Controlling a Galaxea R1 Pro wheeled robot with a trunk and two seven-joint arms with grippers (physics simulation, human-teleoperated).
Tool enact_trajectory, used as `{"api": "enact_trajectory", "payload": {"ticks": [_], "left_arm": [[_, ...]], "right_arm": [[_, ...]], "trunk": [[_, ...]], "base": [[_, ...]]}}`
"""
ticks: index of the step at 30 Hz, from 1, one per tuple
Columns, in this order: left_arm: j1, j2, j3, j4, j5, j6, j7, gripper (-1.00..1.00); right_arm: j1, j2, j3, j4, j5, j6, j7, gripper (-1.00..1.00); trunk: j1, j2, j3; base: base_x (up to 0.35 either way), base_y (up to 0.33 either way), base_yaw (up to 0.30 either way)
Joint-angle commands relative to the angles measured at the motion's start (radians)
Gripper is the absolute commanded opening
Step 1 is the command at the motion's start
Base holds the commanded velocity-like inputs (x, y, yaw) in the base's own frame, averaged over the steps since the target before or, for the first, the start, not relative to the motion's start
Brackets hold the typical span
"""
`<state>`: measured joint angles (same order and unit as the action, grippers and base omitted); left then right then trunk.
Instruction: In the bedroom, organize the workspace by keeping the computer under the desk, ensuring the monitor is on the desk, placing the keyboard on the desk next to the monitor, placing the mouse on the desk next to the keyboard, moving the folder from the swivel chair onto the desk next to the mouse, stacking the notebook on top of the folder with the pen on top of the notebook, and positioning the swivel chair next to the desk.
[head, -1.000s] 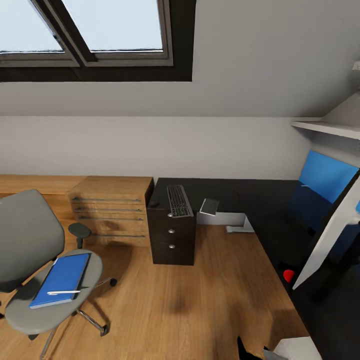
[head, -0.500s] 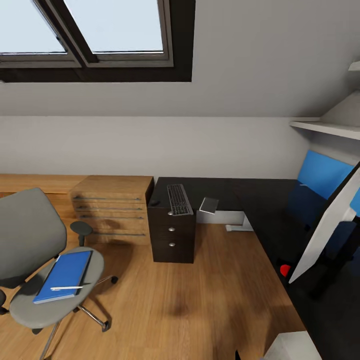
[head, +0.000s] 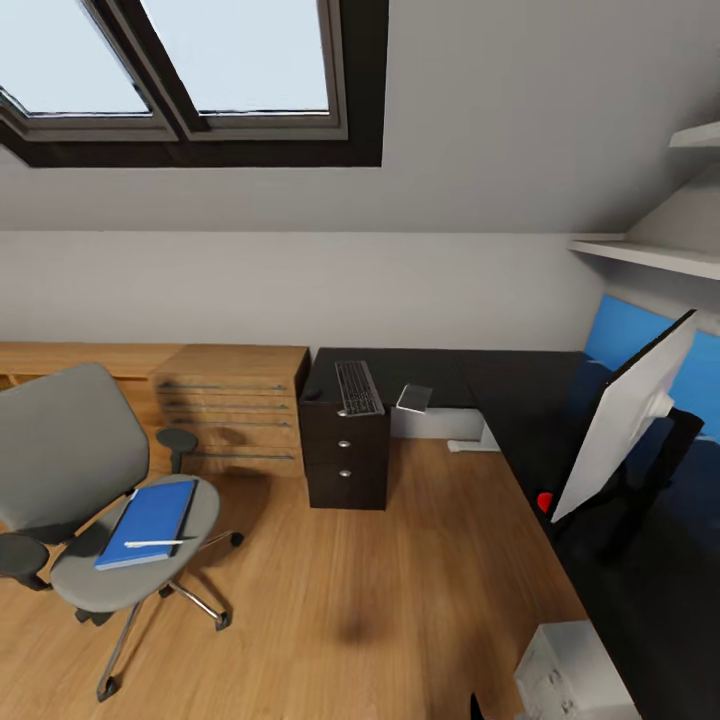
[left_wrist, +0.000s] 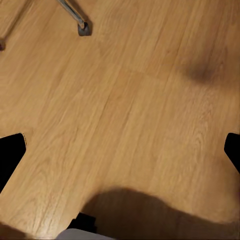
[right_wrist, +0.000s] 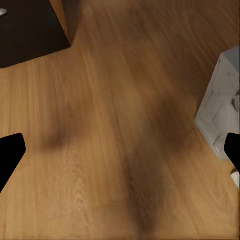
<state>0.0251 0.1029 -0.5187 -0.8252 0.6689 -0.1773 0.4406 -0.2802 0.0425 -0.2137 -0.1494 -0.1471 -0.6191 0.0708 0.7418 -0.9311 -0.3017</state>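
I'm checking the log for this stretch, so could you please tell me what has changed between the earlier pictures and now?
Only the camera moved: the head view has drawn back, so more of the monitor and the computer shows. Nothing was grasped or released. The folder and pen still lie on the swivel chair; the keyboard still rests on the desk.

Head camera pulling back, scene shifting

The grey padded swivel chair and wide pale-backed monitor are showing more fully; the light grey tower computer is entering view.
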Motion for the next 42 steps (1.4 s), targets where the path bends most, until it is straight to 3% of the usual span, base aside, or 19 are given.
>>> {"api": "enact_trajectory", "payload": {"ticks": [1,10,14,18,19,21,22,23,24,25,27,28,31,33,38,41,42], "left_arm": [[-0.001,0.001,-0.006,-0.002,0.011,-0.007,0.006,1.00],[-0.001,0.001,-0.005,0.006,0.012,-0.005,0.006,1.00],[-0.001,0.001,-0.006,0.013,0.012,-0.005,0.006,1.00],[-0.001,0.001,-0.007,0.018,0.012,-0.005,0.006,1.00],[-0.001,0.001,-0.006,0.019,0.012,-0.005,0.006,1.00],[-0.001,0.001,-0.002,0.019,0.012,-0.005,0.006,1.00],[-0.001,0.001,0.004,0.021,0.012,-0.005,0.005,1.00],[-0.001,0.001,0.007,0.023,0.012,-0.005,0.006,1.00],[-0.001,0.001,0.011,0.028,0.011,-0.005,0.005,1.00],[-0.001,0.000,0.017,0.037,0.011,-0.006,0.005,1.00],[-0.001,0.000,0.018,0.038,0.010,-0.006,0.006,1.00],[-0.001,0.001,0.020,0.040,0.011,-0.006,0.005,1.00],[-0.001,0.001,0.020,0.040,0.010,-0.007,0.004,1.00],[-0.001,0.001,0.020,0.041,0.010,-0.007,0.004,1.00],[-0.001,0.001,0.020,0.041,0.009,-0.007,0.004,1.00],[-0.001,0.001,0.020,0.040,0.009,-0.007,0.005,1.00],[-0.001,0.002,0.021,0.040,0.009,-0.007,0.005,1.00]], "right_arm": [[-0.001,0.000,-0.002,0.001,-0.010,-0.009,0.007,1.00],[-0.002,-0.001,0.000,-0.017,-0.013,-0.024,0.007,1.00],[-0.009,-0.003,-0.001,-0.078,-0.012,0.045,0.001,1.00],[-0.018,-0.005,-0.002,-0.258,-0.010,0.266,-0.066,1.00],[-0.019,-0.005,-0.001,-0.344,-0.010,0.352,-0.111,1.00],[-0.020,-0.005,-0.001,-0.441,-0.010,0.449,-0.162,1.00],[-0.021,-0.005,-0.001,-0.541,-0.010,0.556,-0.215,1.00],[-0.021,-0.004,-0.002,-0.589,-0.010,0.610,-0.242,1.00],[-0.021,-0.004,-0.003,-0.677,-0.012,0.721,-0.308,1.00],[-0.022,-0.006,-0.009,-0.928,-0.025,0.930,-0.512,1.00],[-0.021,-0.006,-0.010,-1.016,-0.041,0.970,-0.558,1.00],[-0.019,-0.011,-0.012,-0.991,-0.085,0.969,-0.584,1.00],[-0.019,-0.020,-0.023,-0.982,-0.091,0.937,-0.586,1.00],[-0.019,-0.046,-0.051,-0.979,-0.092,0.920,-0.586,1.00],[-0.019,-0.109,-0.069,-0.984,-0.096,0.921,-0.586,1.00],[-0.024,-0.190,-0.076,-0.985,-0.107,0.923,-0.585,1.00],[-0.054,-0.236,-0.077,-0.982,-0.130,0.944,-0.587,1.00]], "trunk": [[0.000,-0.001,-0.001],[0.000,-0.001,-0.001],[0.000,-0.001,-0.001],[0.000,-0.001,-0.001],[0.000,-0.001,-0.001],[0.000,-0.001,-0.001],[0.000,-0.001,-0.001],[0.000,-0.001,-0.001],[0.000,-0.001,-0.001],[0.000,-0.001,-0.001],[0.000,-0.001,-0.001],[0.000,-0.001,-0.001],[0.000,-0.001,-0.001],[0.000,-0.001,-0.001],[0.000,-0.001,-0.001],[0.000,-0.001,-0.001],[0.000,-0.001,-0.001]], "base": [[-0.310,0.000,0.000],[-0.016,0.000,0.000],[-0.002,0.000,0.000],[0.000,0.000,0.000],[0.000,0.000,0.000],[0.000,0.000,0.000],[0.000,0.000,0.000],[0.000,0.000,0.000],[0.000,0.000,0.000],[0.000,0.000,0.000],[0.000,0.000,0.000],[0.000,0.000,0.000],[0.000,0.000,0.000],[0.000,0.000,0.000],[0.000,0.000,0.000],[0.000,0.000,0.000],[0.000,0.000,0.000]]}}
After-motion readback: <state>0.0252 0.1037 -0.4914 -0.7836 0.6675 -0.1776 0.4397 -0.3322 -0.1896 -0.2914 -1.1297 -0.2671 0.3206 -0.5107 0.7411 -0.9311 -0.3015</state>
